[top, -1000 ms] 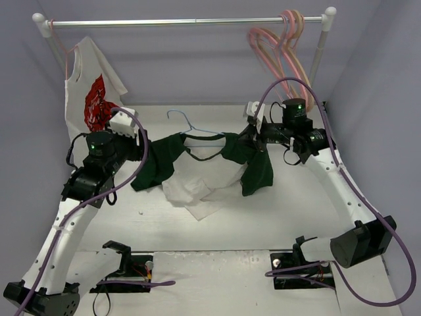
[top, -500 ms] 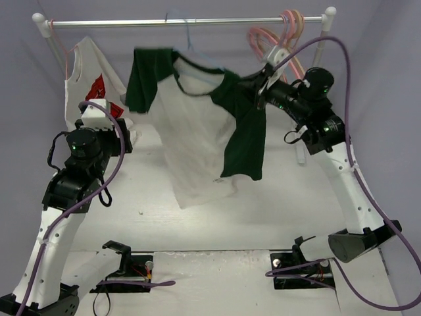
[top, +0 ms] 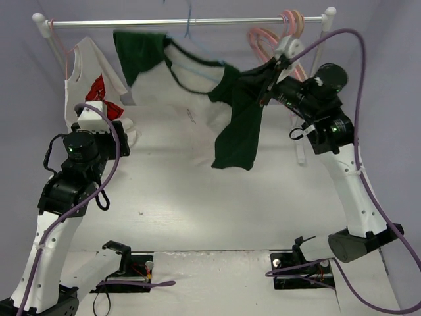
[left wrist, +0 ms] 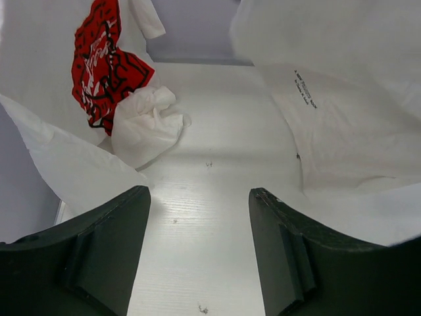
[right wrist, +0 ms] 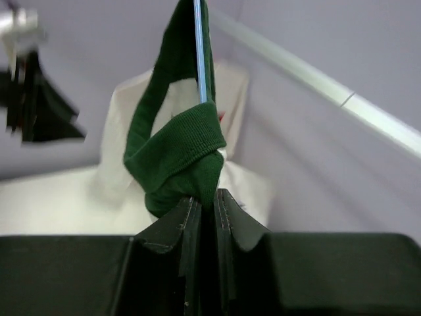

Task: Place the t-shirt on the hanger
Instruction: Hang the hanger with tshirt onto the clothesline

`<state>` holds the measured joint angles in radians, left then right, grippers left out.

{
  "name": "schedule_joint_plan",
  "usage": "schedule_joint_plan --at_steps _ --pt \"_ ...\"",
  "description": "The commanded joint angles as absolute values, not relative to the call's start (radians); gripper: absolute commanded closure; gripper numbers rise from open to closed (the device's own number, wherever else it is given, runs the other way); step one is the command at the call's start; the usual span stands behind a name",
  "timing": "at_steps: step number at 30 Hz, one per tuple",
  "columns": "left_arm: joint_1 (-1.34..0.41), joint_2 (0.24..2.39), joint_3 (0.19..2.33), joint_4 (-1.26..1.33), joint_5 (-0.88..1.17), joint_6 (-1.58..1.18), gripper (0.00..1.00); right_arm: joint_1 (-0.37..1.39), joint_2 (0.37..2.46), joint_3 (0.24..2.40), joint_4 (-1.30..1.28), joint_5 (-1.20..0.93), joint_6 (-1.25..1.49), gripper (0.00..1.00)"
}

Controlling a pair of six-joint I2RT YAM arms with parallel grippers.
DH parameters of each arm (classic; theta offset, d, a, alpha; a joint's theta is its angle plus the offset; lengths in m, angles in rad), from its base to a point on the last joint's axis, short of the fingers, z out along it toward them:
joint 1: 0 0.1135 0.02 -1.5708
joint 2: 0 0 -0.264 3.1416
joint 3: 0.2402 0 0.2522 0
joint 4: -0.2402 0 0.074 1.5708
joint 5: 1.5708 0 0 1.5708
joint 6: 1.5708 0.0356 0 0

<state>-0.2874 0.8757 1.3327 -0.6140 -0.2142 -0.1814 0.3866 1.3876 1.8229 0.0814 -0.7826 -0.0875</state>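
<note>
The t-shirt (top: 191, 99), white with dark green sleeves, hangs in the air just below the rail, draped over the thin light-blue hanger (top: 189, 29). My right gripper (top: 258, 74) is shut on the shirt's right shoulder. In the right wrist view it (right wrist: 205, 197) pinches bunched green fabric (right wrist: 177, 151), and the blue hanger wire (right wrist: 200, 52) runs up from the jaws. My left gripper (top: 122, 131) is open and empty at the left, well above the table and apart from the shirt. In the left wrist view it (left wrist: 197, 217) faces the table, with the shirt's white body (left wrist: 342, 118) at the right.
A white shirt with a red graphic (top: 95, 92) hangs at the rail's left end and also shows in the left wrist view (left wrist: 105, 66). Pink hangers (top: 284, 39) hang at the right end of the metal rail (top: 223, 21). Grey walls close in both sides.
My right gripper has lifted the t-shirt and hanger from the table up to the rail. My left gripper has drawn back to the left.
</note>
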Motion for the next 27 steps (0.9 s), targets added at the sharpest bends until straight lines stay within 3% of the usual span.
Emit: schedule_joint_plan --at_steps 1,2,5,11,15,27 --pt "-0.282 0.871 1.325 -0.603 -0.189 -0.201 0.39 0.390 1.373 1.705 -0.055 -0.961 -0.170 1.00" --pt "-0.282 0.873 1.321 -0.603 -0.183 -0.202 0.39 0.388 1.367 1.677 -0.081 -0.998 -0.179 1.00" --pt "-0.282 0.877 1.304 -0.603 -0.167 -0.204 0.39 0.379 1.335 1.597 -0.046 -0.792 -0.120 1.00" --pt "-0.282 0.902 1.261 -0.609 -0.164 -0.215 0.39 0.373 1.319 1.551 0.199 -0.595 0.007 1.00" --pt "-0.282 0.897 1.197 -0.575 -0.172 -0.225 0.39 0.376 1.385 1.612 0.273 -0.470 0.081 1.00" --pt "-0.282 0.868 0.930 -0.430 -0.183 -0.236 0.38 0.408 1.612 1.796 0.367 -0.361 0.167 1.00"
